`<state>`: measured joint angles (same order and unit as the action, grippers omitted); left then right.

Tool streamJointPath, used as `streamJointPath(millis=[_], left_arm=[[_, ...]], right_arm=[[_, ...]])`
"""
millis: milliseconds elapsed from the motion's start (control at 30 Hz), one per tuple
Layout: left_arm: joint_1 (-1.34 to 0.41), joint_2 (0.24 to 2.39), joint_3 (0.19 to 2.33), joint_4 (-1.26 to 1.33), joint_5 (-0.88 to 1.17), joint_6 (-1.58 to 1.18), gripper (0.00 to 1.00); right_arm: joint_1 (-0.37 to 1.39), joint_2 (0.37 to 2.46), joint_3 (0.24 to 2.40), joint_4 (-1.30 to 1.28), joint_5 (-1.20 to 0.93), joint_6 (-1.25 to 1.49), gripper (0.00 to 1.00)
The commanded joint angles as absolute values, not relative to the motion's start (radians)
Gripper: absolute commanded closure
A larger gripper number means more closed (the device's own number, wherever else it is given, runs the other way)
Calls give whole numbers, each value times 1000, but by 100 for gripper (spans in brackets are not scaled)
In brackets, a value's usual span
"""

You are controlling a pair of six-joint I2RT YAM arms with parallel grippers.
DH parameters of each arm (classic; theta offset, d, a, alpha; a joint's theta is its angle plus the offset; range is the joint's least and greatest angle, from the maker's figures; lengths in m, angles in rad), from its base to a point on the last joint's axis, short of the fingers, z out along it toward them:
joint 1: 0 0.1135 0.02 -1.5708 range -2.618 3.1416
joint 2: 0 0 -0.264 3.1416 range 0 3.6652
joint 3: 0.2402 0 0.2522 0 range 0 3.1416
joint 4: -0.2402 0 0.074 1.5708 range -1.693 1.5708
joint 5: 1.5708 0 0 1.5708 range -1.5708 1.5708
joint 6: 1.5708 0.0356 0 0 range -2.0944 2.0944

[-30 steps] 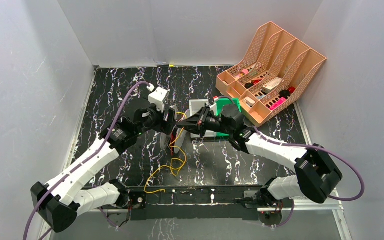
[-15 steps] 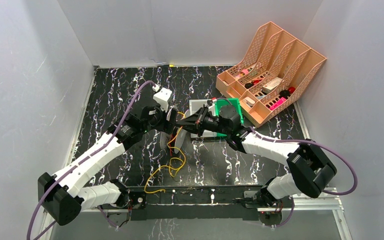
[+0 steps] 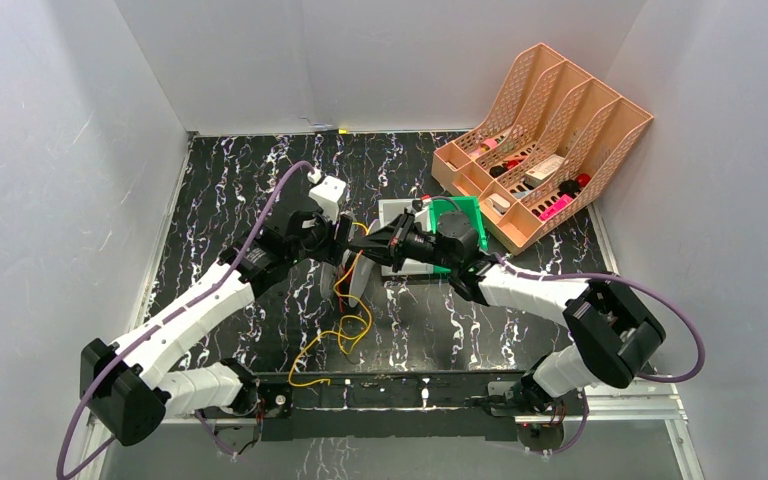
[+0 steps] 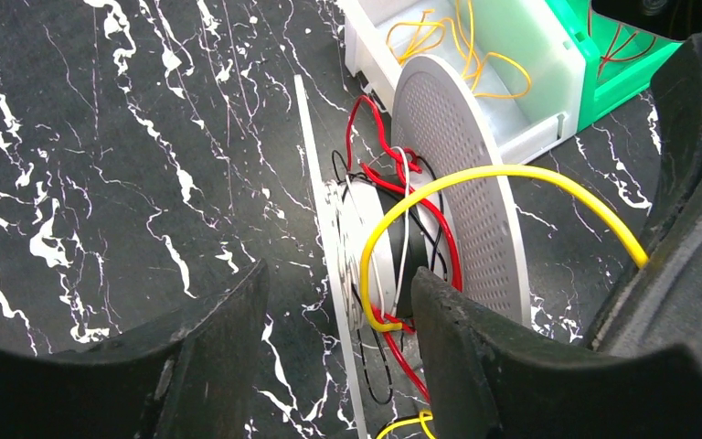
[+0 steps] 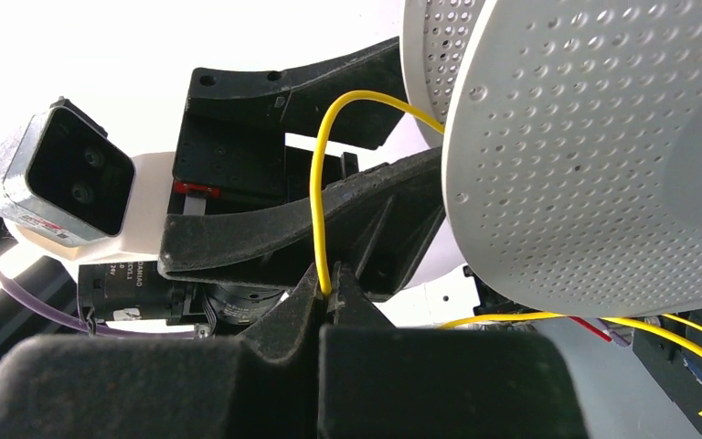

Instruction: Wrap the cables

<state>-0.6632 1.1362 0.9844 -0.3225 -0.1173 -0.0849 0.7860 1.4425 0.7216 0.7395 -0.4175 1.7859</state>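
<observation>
The left pincer (image 4: 336, 294) hangs open above the black, white-veined bench (image 3: 220, 180), with the white perforated round spool (image 4: 462, 137) standing on edge and showing between its parted jaws. Its arm has edged rightward from a second ago. A thin yellow flexible cable (image 4: 503, 170) arches off the spool's hub, and more yellow cable lies looped on the bench nearer the arm bases. The right pincer (image 5: 329, 285), clamped shut on that cable just beside the spool, has crept leftward, its elbow following. Only the left wrist camera shows red and black wires (image 4: 443, 251) tangled on the hub and yellow wire in a white tray (image 4: 370, 64). Only the right wrist camera shows the pinch itself. The overhead view alone takes in the peach plastic file rack (image 3: 560, 110) at far right.
</observation>
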Motion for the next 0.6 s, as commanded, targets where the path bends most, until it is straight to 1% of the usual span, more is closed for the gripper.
streamJointPath(millis=[0,200,367,500,567], left_arm=[[-664,1148,995,-327,-129,-75,45],[-664,1157,994,-325,-128,-75,50],[-664,1171,993,-325,-122,-74,57],[-664,1177,990,-322,-121,-74,58],[-664,1180,989,-322,-121,-74,61]], right_arm=[[788,1445,705,829,-408,1802,100],[787,1443,685,835,-399,1805,100],[786,1448,674,851,-397,1812,100],[784,1454,670,872,-399,1819,100],[784,1458,673,875,-399,1821,100]])
